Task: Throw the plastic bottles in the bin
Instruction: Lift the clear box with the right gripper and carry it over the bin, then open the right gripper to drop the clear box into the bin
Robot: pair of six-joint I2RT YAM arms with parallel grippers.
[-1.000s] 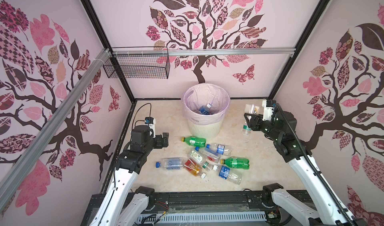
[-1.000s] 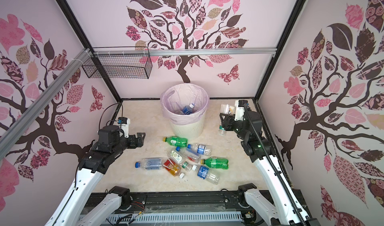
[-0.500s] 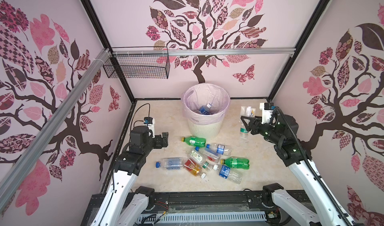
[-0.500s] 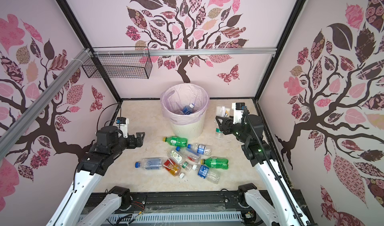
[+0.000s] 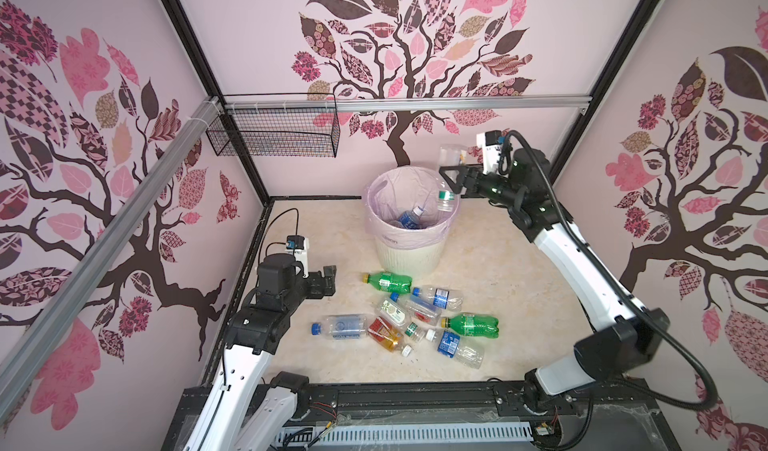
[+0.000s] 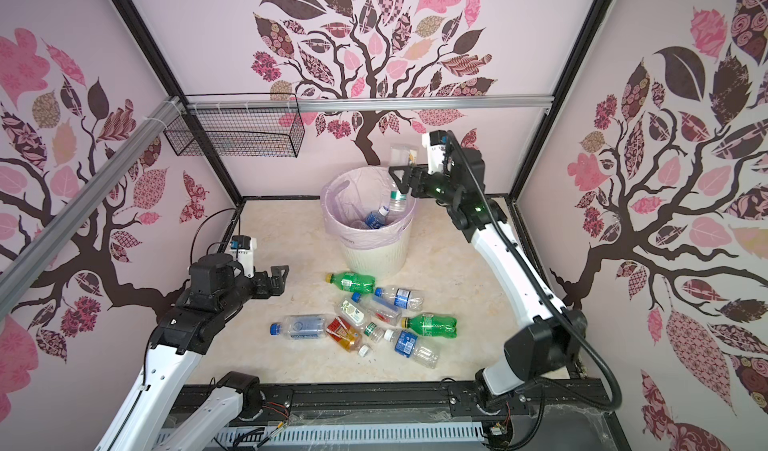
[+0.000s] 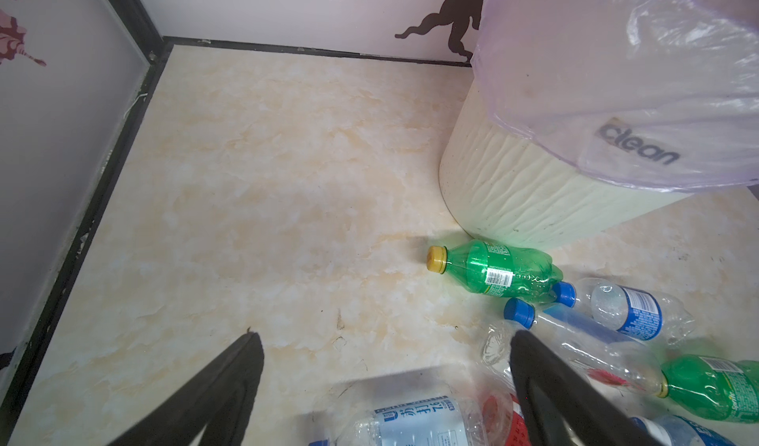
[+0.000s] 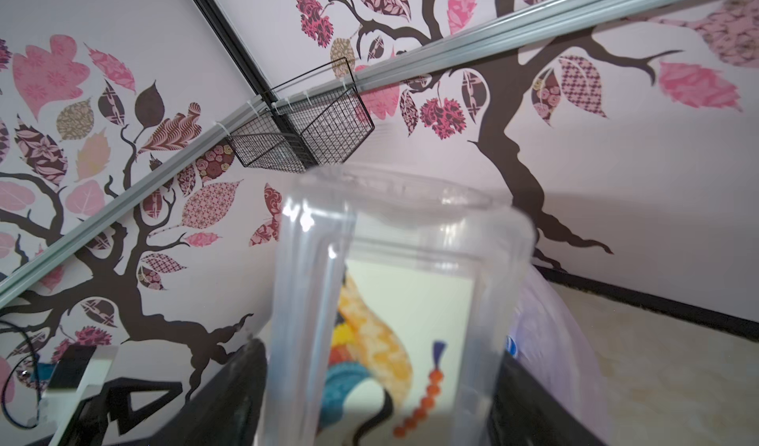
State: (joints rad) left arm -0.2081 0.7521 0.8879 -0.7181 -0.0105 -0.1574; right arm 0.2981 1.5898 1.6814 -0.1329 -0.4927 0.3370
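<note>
The surface (image 5: 511, 270) is a smooth cream sheet veined like marble. It is boxed in by black frame posts and pale pink walls (image 5: 249, 33) printed with brown trees and patterned leaves. A ridged aluminium rail (image 5: 457, 103) crosses the back wall, and a black wire basket (image 5: 274, 137) hangs from it near the corner.

The bin (image 5: 409, 258) stands toward the back of the surface. It is round, cream and ribbed up its sides, with a thin, crinkled pink bag (image 5: 405, 235) folded over the rim. A blue-labelled bottle (image 5: 409, 219) lies inside.

In front of the bin the plastic bottles (image 5: 415, 316) lie in a loose heap. Among them are two glossy green bottles (image 5: 388, 282) with yellow caps, clear crumpled ones with blue caps, and an amber bottle (image 5: 384, 333) with a red label.

The left claw (image 5: 328, 282) hovers to the left of the heap, empty, its fingers spread wide. The right claw (image 5: 452, 179) is at the bin's right rim. A clear bottle (image 5: 450, 156) stands cap-down between its fingers, over the opening. They still press it and have not let go.
</note>
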